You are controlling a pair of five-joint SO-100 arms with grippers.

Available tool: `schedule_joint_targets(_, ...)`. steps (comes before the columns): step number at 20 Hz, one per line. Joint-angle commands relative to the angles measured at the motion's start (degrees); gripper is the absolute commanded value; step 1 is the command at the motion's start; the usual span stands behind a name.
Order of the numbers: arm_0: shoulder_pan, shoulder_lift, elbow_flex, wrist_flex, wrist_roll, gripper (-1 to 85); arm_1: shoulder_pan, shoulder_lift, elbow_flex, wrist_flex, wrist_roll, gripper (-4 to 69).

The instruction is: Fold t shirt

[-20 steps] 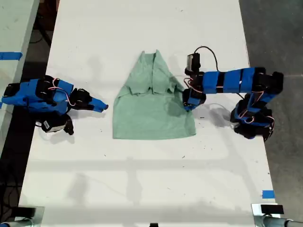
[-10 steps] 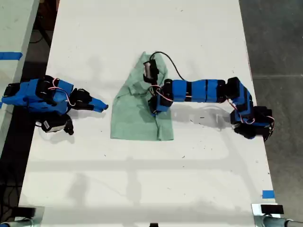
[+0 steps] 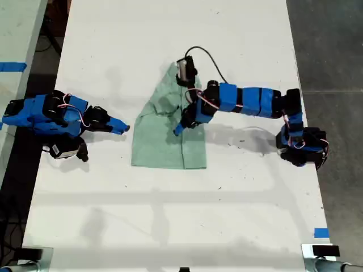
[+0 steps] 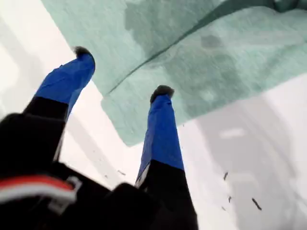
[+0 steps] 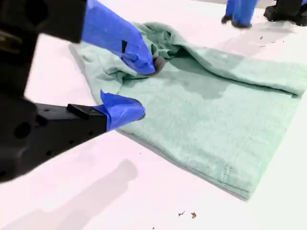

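Observation:
The pale green t shirt [image 3: 161, 144] lies flat on the white table [image 3: 170, 226], its side at the exterior view's right folded over onto the middle. My first gripper [image 3: 180, 127] hangs open just above that folded layer, holding nothing. In the first wrist view my first gripper [image 4: 123, 72] spreads its blue fingers over the t shirt [image 4: 216, 57] near a folded edge. My second gripper [image 3: 121, 127] rests on the table at the exterior view's left, apart from the cloth. In the second wrist view my second gripper [image 5: 145, 88] stands open before the t shirt [image 5: 216, 110].
A second table with blue tape [image 3: 12, 67] borders the exterior view's left. Another blue tape piece [image 3: 321, 232] marks the table near the exterior view's lower right. The first arm's base [image 3: 300, 148] stands at the exterior view's right, by the dark floor.
My first gripper carried the shirt's edge from the exterior view's right across to the middle, folding that side over, then let go and opened. The second arm stayed still.

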Motion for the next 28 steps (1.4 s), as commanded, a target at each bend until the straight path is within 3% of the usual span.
schedule_joint_targets(1,0.44,0.35,-0.35,0.18,-0.97,11.3,1.93,25.66,13.80,2.99,0.79,1.9)
schedule_joint_targets(3,0.44,0.35,-0.35,0.18,-0.97,11.3,1.93,44.47,36.21,-0.62,4.31,0.6)
schedule_joint_targets(7,0.44,0.35,-0.35,0.18,-0.97,11.3,-2.11,77.17,79.98,-15.03,11.69,0.6)
schedule_joint_targets(11,0.44,0.35,-0.35,0.18,-0.97,11.3,-3.78,102.57,112.32,-28.04,13.71,0.7)
schedule_joint_targets(14,0.44,0.35,-0.35,0.18,-0.97,11.3,-3.16,128.94,128.06,-22.59,11.51,0.8)
schedule_joint_targets(28,0.44,0.35,-0.35,0.18,-0.97,11.3,-1.23,128.41,133.59,-21.09,16.70,0.8)
